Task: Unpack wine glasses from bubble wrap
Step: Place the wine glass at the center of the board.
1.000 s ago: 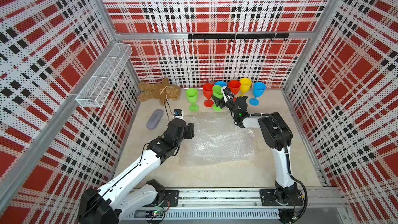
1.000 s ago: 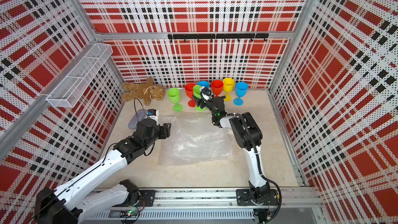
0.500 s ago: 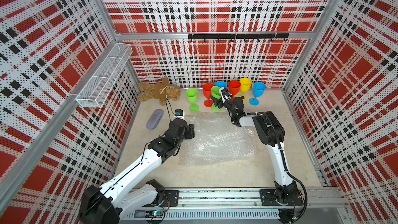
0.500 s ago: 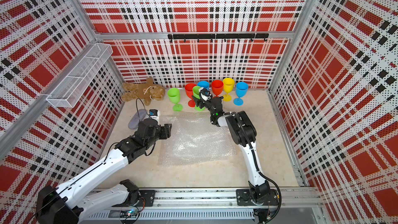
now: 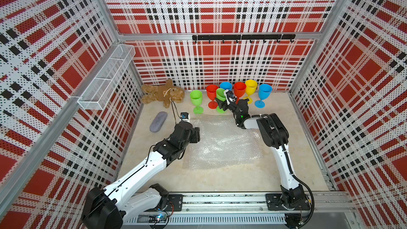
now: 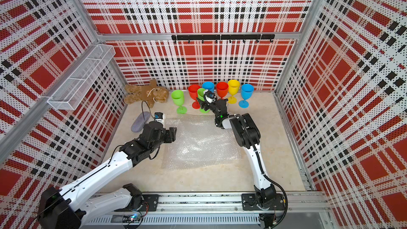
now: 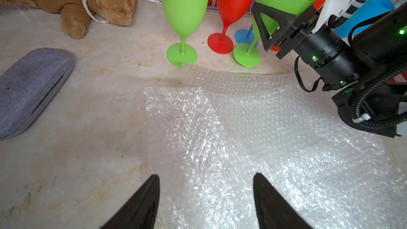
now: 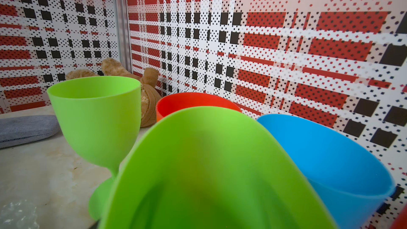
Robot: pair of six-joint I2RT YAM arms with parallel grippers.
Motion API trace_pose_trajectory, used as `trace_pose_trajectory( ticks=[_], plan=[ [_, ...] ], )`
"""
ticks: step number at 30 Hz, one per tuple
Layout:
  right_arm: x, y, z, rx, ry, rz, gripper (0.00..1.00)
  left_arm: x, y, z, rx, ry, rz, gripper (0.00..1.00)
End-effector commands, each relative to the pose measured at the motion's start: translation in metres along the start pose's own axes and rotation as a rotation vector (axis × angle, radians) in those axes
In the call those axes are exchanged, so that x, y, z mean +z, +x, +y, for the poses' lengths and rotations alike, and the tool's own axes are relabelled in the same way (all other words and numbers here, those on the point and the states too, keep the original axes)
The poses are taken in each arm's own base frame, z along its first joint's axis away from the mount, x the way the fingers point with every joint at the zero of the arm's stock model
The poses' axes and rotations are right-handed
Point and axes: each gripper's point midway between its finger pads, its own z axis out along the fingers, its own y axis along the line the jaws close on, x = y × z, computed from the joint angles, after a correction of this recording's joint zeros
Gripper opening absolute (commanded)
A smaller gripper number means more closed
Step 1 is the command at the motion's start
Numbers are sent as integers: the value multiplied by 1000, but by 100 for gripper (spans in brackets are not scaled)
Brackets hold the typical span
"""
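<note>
Several wine glasses stand in a row at the back wall: green (image 5: 196, 99), red (image 5: 212, 91), blue (image 5: 225, 85), red (image 5: 239, 89), yellow (image 5: 251, 85) and blue (image 5: 265, 91). My right gripper (image 5: 222, 102) is shut on the bowl of a second green wine glass (image 5: 220, 94), which tilts, its foot (image 7: 246, 57) low at the floor. That bowl (image 8: 209, 172) fills the right wrist view and hides the fingers. Flat bubble wrap (image 5: 222, 144) lies mid-floor. My left gripper (image 7: 206, 176) hovers open over the wrap's left part, holding nothing.
A brown teddy bear (image 5: 163, 93) lies in the back left corner, with a grey pouch (image 5: 158, 121) in front of it. A wire basket (image 5: 105, 78) hangs on the left wall. A black hook rail (image 5: 242, 37) is on the back wall.
My right arm has shifted slightly left and back, keeping the green wine glass in its grip by the row. The left arm has stayed put.
</note>
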Motion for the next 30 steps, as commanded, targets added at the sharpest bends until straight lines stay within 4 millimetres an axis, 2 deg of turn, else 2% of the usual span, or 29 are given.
trace_pose_trajectory(
  ticks=[1, 8, 12, 22, 26, 30],
  plan=[
    [1, -7, -6, -25, 9, -42, 73, 2, -1, -5, 11, 16, -9, 69],
    [0, -8, -7, -24, 12, -43, 87, 3, 0, -6, 13, 21, -3, 69],
    [-1, -7, -10, -17, 24, -41, 100, 2, 0, -7, 14, 24, -3, 69],
    [-7, -13, -10, -12, 36, -53, 100, 2, 0, -5, 16, 18, -4, 69],
    [-7, -28, -10, -15, 33, -79, 100, 3, 0, -5, 18, 13, -5, 69],
    [-11, -52, -11, -22, 33, -119, 100, 3, -1, -3, 15, 6, -8, 69]
  ],
)
